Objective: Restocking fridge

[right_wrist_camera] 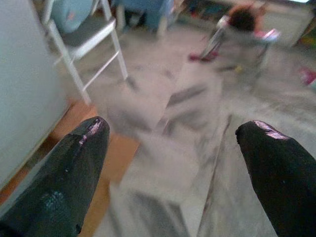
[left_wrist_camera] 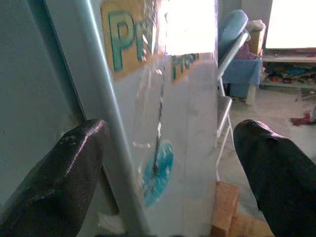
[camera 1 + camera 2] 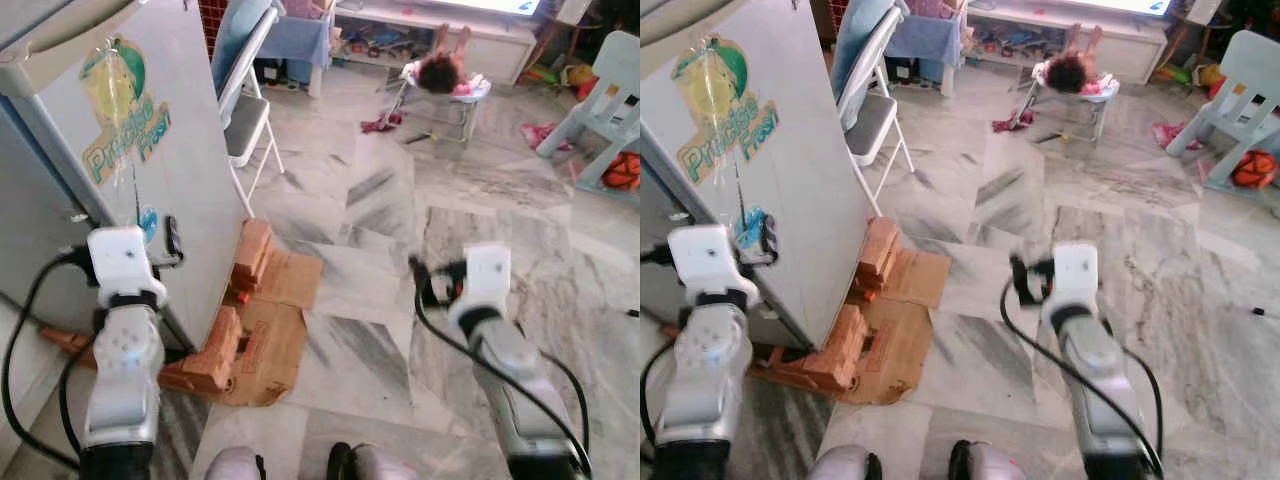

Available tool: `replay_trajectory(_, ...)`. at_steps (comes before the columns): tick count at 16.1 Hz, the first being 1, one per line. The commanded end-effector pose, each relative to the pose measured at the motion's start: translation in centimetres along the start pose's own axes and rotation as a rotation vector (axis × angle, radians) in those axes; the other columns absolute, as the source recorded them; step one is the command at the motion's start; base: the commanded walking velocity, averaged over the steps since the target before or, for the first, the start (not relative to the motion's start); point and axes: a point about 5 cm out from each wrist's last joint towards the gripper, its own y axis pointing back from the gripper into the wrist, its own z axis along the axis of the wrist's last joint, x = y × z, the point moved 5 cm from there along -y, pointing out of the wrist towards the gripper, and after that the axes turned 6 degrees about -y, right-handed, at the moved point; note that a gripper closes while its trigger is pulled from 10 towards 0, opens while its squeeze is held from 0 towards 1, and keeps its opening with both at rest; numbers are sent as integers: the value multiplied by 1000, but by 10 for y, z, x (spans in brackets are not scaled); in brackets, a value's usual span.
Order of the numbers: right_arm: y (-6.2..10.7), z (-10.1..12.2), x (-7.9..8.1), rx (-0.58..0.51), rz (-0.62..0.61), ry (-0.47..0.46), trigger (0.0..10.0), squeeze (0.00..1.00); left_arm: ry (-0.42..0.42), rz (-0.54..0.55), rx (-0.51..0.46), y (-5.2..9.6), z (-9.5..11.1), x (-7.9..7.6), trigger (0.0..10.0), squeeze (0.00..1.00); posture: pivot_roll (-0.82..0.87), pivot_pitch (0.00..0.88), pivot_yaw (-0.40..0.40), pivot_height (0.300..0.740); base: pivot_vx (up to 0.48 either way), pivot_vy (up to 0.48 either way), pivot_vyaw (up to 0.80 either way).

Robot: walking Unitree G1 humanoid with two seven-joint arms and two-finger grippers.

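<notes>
Two silver arms reach forward over a grey marble floor (image 3: 470,190). At the robot's left stands the fridge (image 3: 150,190), a pale cabinet with a yellow-and-green sticker (image 3: 122,110) on its side and a small blue sticker (image 2: 158,173) lower down; its base rests on red bricks (image 3: 225,340) laid on flattened cardboard (image 3: 275,340). Left gripper (image 2: 168,163): raised close to the fridge's near corner, fingers (image 2: 64,173) spread apart and empty, the corner edge lying between them in the left wrist view; whether either finger touches the cabinet cannot be told. Right gripper (image 1: 173,163): held out above bare floor, well apart from the fridge, fingers (image 1: 276,168) likewise spread and holding nothing. Just beyond the fridge stands a white folding chair (image 3: 245,110) with a grey seat and a blue back. Farther off, a person (image 3: 440,65) lies in a low seat before a long white shelf unit (image 3: 440,25); a pale blue plastic chair (image 3: 605,95) stands at the far right with toys (image 3: 622,170) scattered near it. Two rounded feet (image 3: 300,465) of the robot show at the lower edge.
</notes>
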Motion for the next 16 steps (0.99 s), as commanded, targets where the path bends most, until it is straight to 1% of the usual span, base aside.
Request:
replay_trajectory(1, 3, 6, 1, -7, 15, 19, 10000, 0, -4, -3, 16, -1, -3, -1, 10000, 0, 129, 114, -42, 740, 0, 0, 0)
replay_trajectory(2, 15, -11, -3, 70, 27, 24, 10000, 0, 2, 30, 35, -10, -6, 7, 10000, 0, 118, 123, -38, 740, 0, 0, 0)
replay_trajectory(3, 23, -23, -8, 121, 21, 38, 10000, 0, 18, 40, 53, -17, -10, 9, 10000, 0, 109, 127, -38, 740, 0, 0, 0)
replay_trajectory(4, 25, -24, -11, 127, 9, 36, 10000, 0, 29, 37, 64, -19, -12, 8, 10000, 0, 105, 134, -41, 740, 0, 0, 0)
replay_trajectory(5, 28, -27, -12, 142, -2, 22, 10000, 0, 33, 42, 79, -26, -15, 6, 10000, 0, 100, 137, -44, 740, 0, 0, 0)
replay_trajectory(6, 31, -30, -9, 160, 10, 11, 10000, 0, 30, 68, 81, -33, -15, 7, 10000, 0, 90, 137, -43, 740, 0, 0, 0)
replay_trajectory(7, 35, -28, 6, 168, 111, -29, 10000, 0, 38, 123, 75, -41, -12, 13, 10000, 0, 79, 137, -41, 740, 0, 0, 0)
replay_trajectory(8, 38, -22, 18, 153, 198, -73, 10000, 0, 46, 134, 66, -44, -9, 15, 10000, 0, 73, 138, -39, 740, 0, 0, 0)
replay_trajectory(9, 43, -19, 29, 156, 283, -98, 10000, 0, 46, 145, 61, -44, -8, 18, 10000, 0, 68, 139, -39, 740, 0, 0, 0)
replay_trajectory(10, 46, -17, 33, 156, 324, -104, 10000, 0, 46, 150, 61, -44, -8, 19, 10000, 0, 68, 140, -40, 740, 0, 0, 0)
replay_trajectory(11, 51, -13, 46, 169, 449, -125, 10000, 0, 33, 187, 71, -42, -13, 28, 10000, 0, 71, 145, -41, 740, 0, 0, 0)
replay_trajectory(12, 53, -7, 53, 169, 509, -156, 10000, 0, 31, 205, 80, -40, -16, 32, 10000, 0, 71, 146, -39, 740, 0, 0, 0)
replay_trajectory(13, 54, -3, 58, 173, 562, -156, 10000, 0, 3, 251, 93, -38, -20, 42, 10000, 0, 71, 145, -41, 740, 0, 0, 0)
replay_trajectory(15, 60, 4, 70, 184, 660, -164, 10000, 0, 3, 318, 108, -35, -26, 57, 10000, 0, 72, 142, -44, 740, 0, 0, 0)
replay_trajectory(16, 62, 3, 70, 189, 669, -150, 10000, 0, 6, 315, 110, -34, -28, 57, 10000, 0, 74, 139, -48, 740, 0, 0, 0)
